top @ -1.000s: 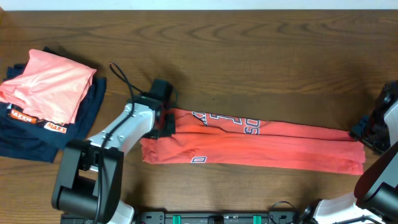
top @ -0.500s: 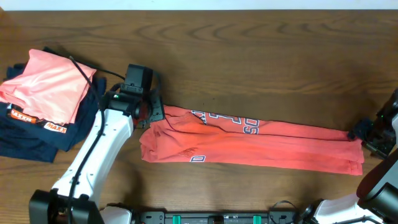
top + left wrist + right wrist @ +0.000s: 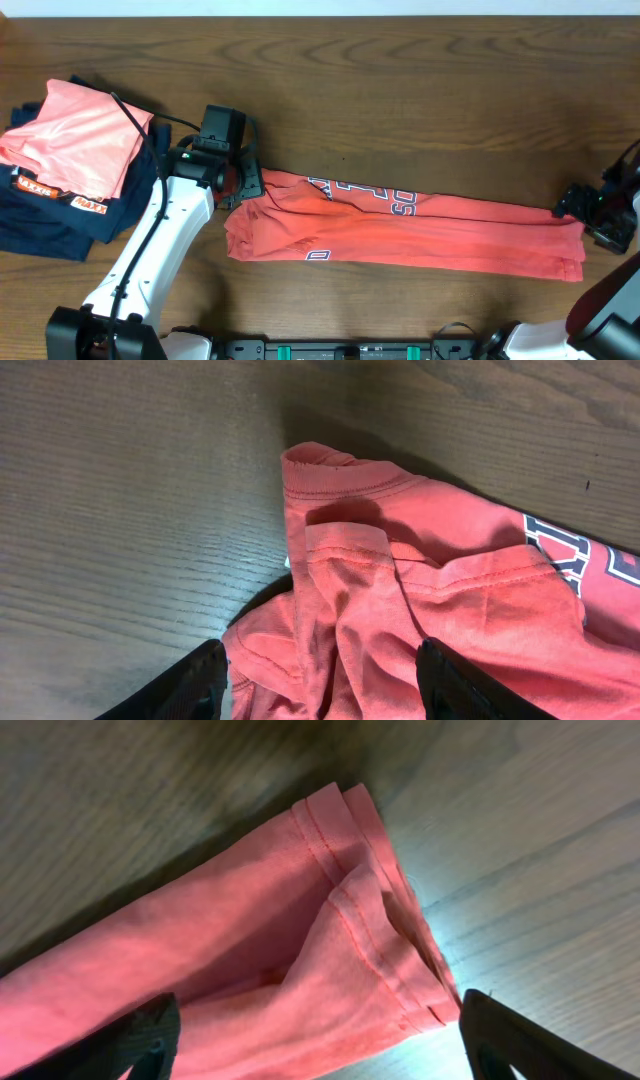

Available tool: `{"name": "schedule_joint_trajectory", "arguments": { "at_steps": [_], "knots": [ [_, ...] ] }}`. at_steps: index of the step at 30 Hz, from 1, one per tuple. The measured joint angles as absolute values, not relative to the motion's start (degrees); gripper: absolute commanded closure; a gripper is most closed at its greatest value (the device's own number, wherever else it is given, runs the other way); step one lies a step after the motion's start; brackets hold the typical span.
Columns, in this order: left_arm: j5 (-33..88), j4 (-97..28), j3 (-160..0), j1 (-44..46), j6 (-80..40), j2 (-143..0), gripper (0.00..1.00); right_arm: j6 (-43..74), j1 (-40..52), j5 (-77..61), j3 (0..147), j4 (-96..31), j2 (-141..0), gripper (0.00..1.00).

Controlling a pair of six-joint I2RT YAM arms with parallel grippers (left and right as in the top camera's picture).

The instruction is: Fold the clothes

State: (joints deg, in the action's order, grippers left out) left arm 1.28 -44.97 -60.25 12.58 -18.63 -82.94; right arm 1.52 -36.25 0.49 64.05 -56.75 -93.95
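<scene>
Jaws of the left gripper stood spread wide and released, grasping nothing. Both dark fingertips showed at the lower edge of the left wrist view, well apart. Rumpled cloth of the t-shirt lay between and below them. Ahead of these jaws the cloth rose in soft ridges with two stitched hems, one stacked over the other. Bare table lay to their left side and beyond the cloth. Part of the lettering showed off to their right.

Jaws of the right gripper were likewise released and wide apart, one fingertip at each lower corner of the right wrist view. The opposite end of the t-shirt lay between and ahead of them. It ended in layered, double-stitched hem edges, with bare wood beyond.

From overhead, the coral-red t-shirt lay flat on the table as a long, narrow band. It ran from the left jaws across to the right jaws. The end by the left jaws was wider and creased; the end by the right jaws was smoother and squared off. White-and-dark lettering sat on the upper edge of the band, nearer the left jaws. A small white patch sat on the lower edge, also nearer the left jaws.

A salmon-pink garment lay folded on top of navy garments. The pile lay on the far side of the left jaws from the t-shirt.
</scene>
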Motion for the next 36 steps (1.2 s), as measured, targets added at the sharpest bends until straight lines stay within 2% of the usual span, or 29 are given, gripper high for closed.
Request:
{"name": "schedule_joint_trajectory", "arguments": {
  "at_steps": [6,12,20,32,36],
  "knots": [
    [1.26,-44.97,-60.25,12.58,-18.63,-82.94,0.37,-3.7,-36.25,-0.05,62.39,-56.01,-94.98,0.13],
    [1.26,-44.97,-60.25,12.58,-18.63,-82.94,0.37,-7.22,-36.25,1.39,58.04,-54.52,-98.67,0.07],
    [1.28,-44.97,-60.25,12.58,-18.63,-82.94,0.37,-8.25,-36.25,6.68,57.23,-50.09,-98.94,0.05],
    [1.28,-44.99,-60.25,12.58,-18.63,-82.94,0.37,-8.4,-36.67,6.37,53.8,-44.56,-98.63,0.1],
    [1.26,-44.97,-60.25,12.58,-18.63,-82.94,0.37,-8.88,-36.69,5.52,52.9,-43.4,-98.06,0.2]
  ]
}}
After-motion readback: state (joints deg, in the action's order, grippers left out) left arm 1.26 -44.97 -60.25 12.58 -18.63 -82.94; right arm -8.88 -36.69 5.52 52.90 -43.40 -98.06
